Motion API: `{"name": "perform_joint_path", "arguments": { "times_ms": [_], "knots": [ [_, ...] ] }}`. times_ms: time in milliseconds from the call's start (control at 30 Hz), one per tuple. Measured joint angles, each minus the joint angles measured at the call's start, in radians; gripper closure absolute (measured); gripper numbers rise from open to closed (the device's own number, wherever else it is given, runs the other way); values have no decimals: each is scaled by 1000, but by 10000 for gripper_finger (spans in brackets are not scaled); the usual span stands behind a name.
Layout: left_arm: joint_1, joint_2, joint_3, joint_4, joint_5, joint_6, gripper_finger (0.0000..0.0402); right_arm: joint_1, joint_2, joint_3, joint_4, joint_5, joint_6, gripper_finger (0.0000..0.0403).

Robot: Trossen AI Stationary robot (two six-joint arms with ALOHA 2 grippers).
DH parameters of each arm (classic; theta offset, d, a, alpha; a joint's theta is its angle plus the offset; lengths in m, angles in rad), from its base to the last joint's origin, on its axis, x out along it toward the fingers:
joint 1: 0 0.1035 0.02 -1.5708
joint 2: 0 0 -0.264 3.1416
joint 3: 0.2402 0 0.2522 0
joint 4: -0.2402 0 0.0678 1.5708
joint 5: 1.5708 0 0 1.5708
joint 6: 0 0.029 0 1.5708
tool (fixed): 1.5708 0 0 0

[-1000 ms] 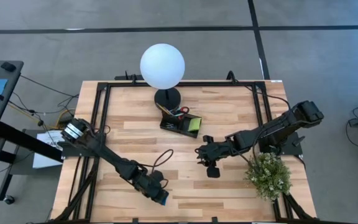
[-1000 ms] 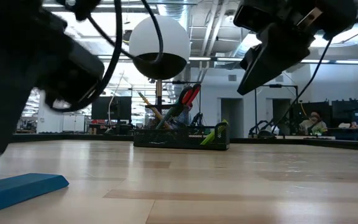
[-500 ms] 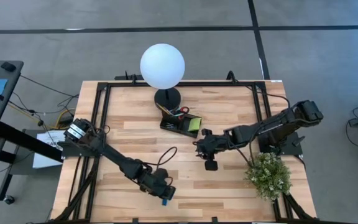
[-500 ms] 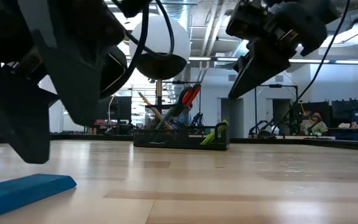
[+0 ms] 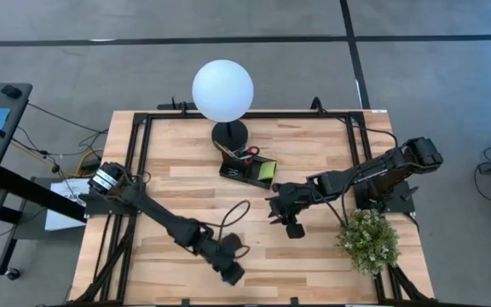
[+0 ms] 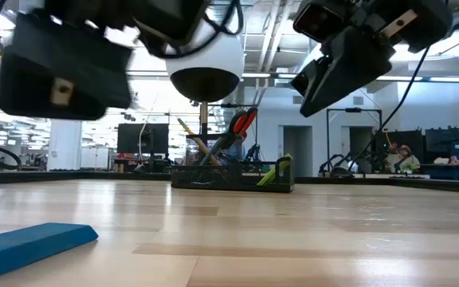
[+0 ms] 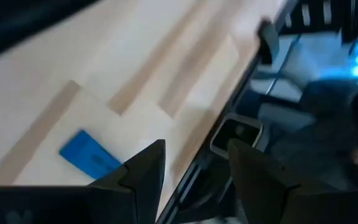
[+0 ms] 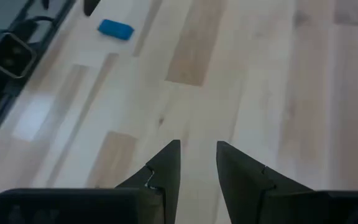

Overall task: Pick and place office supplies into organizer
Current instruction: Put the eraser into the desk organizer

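The small blue eraser (image 6: 34,243) lies flat on the table near its near edge. It also shows in the left wrist view (image 7: 89,154) and, far off, in the right wrist view (image 8: 115,28). My left gripper (image 7: 194,162) hangs open above the table's near edge (image 5: 232,272), beside the eraser and hiding it in the high view. My right gripper (image 8: 197,149) hovers open over bare wood at mid-table (image 5: 285,215). The black organizer (image 5: 248,170) holds red-handled scissors (image 6: 244,121), pencils and the lime-green sticky pad (image 6: 276,171).
The white globe lamp (image 5: 222,89) stands on its round black base (image 5: 229,133) just behind the organizer. A green potted plant (image 5: 367,240) sits at the table's right near corner. Black frame rails (image 5: 139,153) run along the table's edges. Bare wood lies between the two grippers.
My left gripper has moved a little right, coming over the eraser in the high view, and has risen in the low view. My right gripper has stayed about mid-table.
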Motion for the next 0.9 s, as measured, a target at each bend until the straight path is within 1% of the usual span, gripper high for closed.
{"name": "perform_joint_path", "arguments": {
  "times_ms": [100, 233, 300, 367, 500, 567, 733, 900],
  "knots": [
    [-43, 0, 5, -29, -47, 33, 231, 1, 0, 0, 0, -15, 0, 306],
    [-88, 47, 5, -1, -54, -51, 231, 1, 0, 0, -9, -15, 1, 306],
    [-103, 96, 7, 39, -33, -75, 231, 1, 0, 0, -11, -15, 0, 306],
    [-107, 139, 25, 40, 0, -79, 231, 1, 0, 0, -13, -16, 0, 306],
    [-108, 202, 84, 53, 75, -36, 238, 1, 0, 0, -11, -16, 0, 306],
    [-105, 221, 110, 33, 100, -24, 245, 1, 0, 0, -10, -16, 1, 306],
    [-92, 212, 125, -85, 77, 8, 269, 1, 0, 0, -6, -15, 1, 306],
    [-65, 207, 124, -162, 127, 62, 296, 1, 0, 0, -6, -16, 1, 306]
  ]
}}
